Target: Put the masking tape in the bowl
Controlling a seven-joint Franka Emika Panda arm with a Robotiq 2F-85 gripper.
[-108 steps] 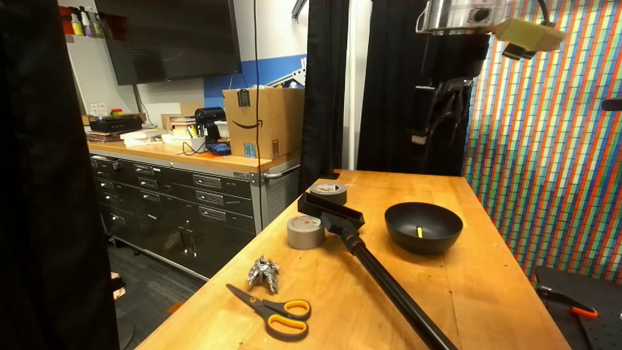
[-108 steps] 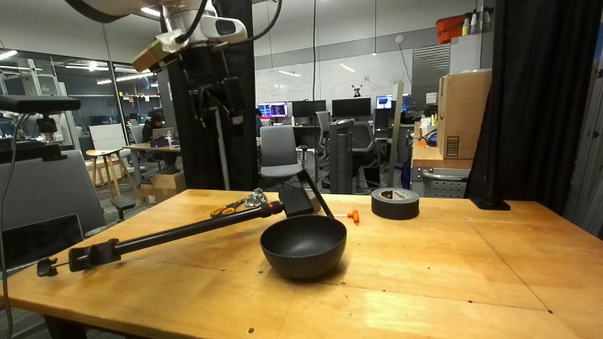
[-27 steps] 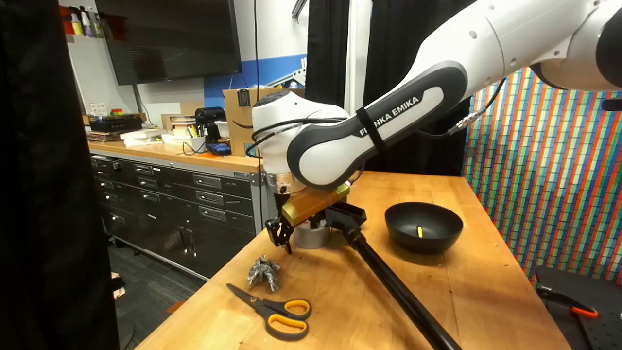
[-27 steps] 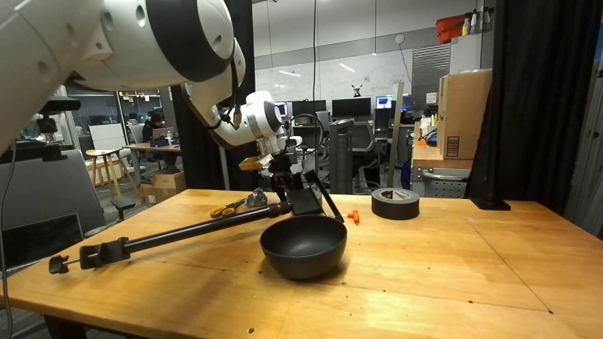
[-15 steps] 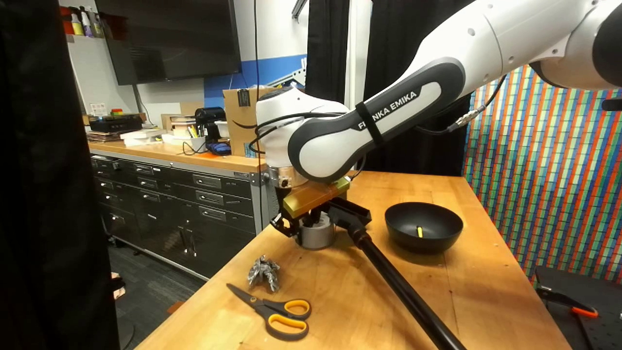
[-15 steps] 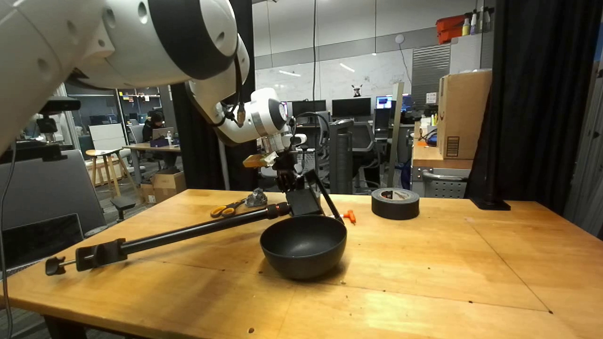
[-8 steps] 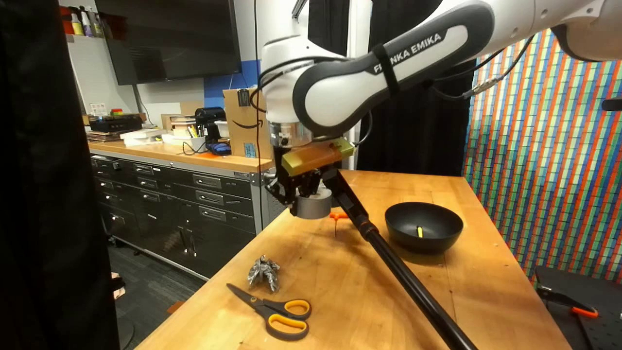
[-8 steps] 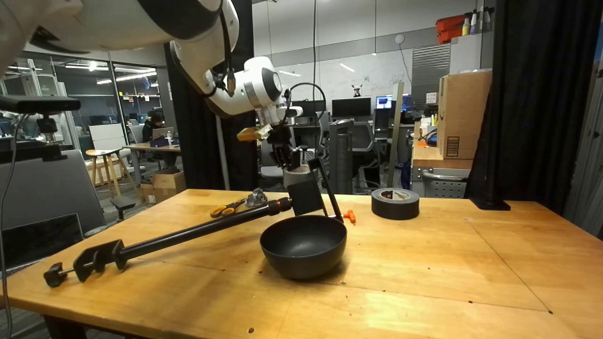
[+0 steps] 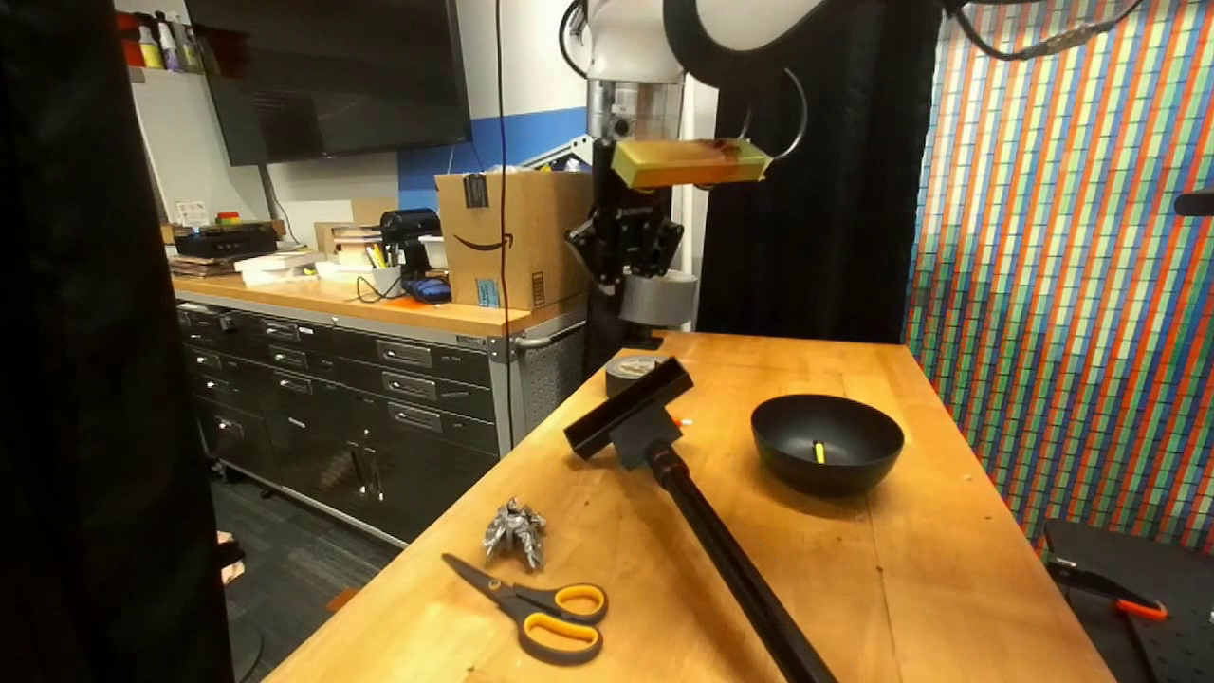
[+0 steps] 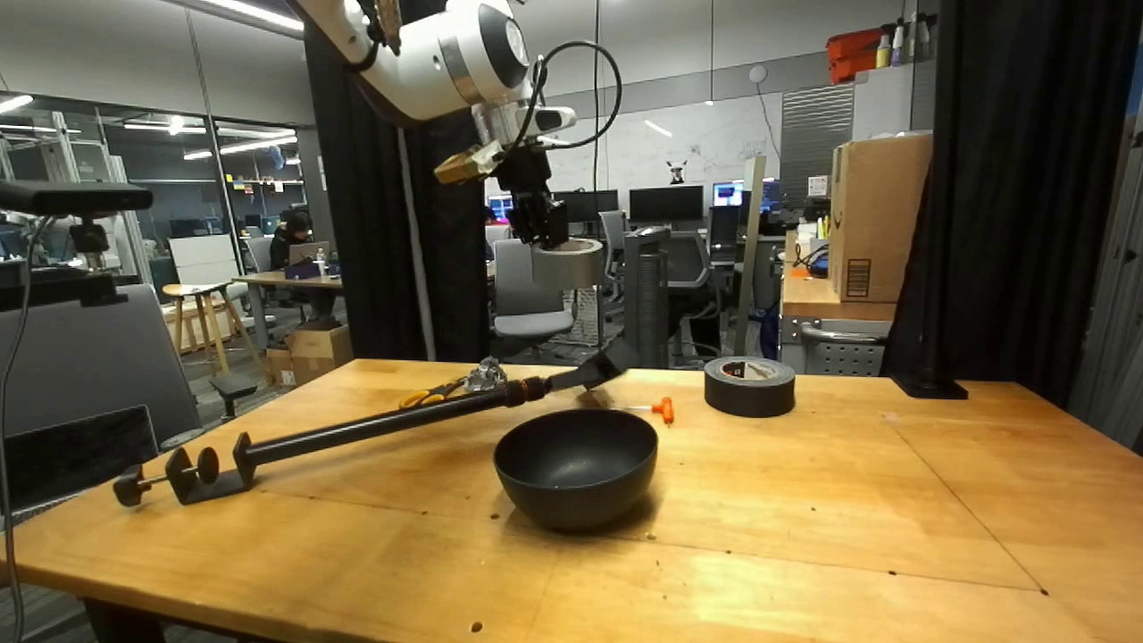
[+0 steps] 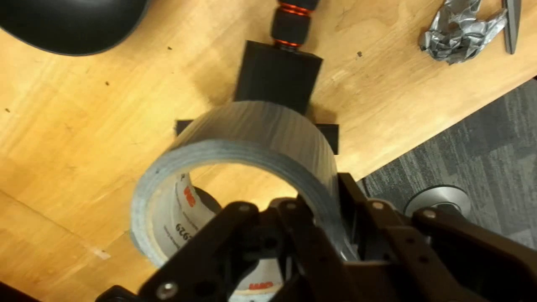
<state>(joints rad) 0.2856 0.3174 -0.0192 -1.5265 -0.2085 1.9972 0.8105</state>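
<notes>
The masking tape (image 9: 657, 302), a pale grey roll, hangs in the air above the table in both exterior views. My gripper (image 11: 325, 199) is shut on its side wall, one finger inside the ring and one outside. The wrist view shows the tape (image 11: 260, 126) ring-side toward the camera; the inner fingertip is partly hidden behind it. In an exterior view the gripper (image 10: 549, 241) sits at the roll's upper edge. The black bowl (image 9: 827, 479) stands upright on the table, lower than the tape and to its right there, with a small yellow item (image 9: 818, 452) inside.
A black pole (image 9: 730, 560) with a flat bracket (image 9: 631, 410) lies across the table beneath the tape. Around it are a darker roll (image 10: 748, 397), crumpled foil (image 9: 514, 534), scissors (image 9: 531, 607) and an orange-handled tool (image 10: 663, 410). The bowl's rim (image 11: 121, 40) shows at the wrist view's upper left.
Over the last second the gripper has lifted the tape off the table and carried it well upward. The pole's bracket, tilted up against the gripper half a second ago, has dropped down apart from it.
</notes>
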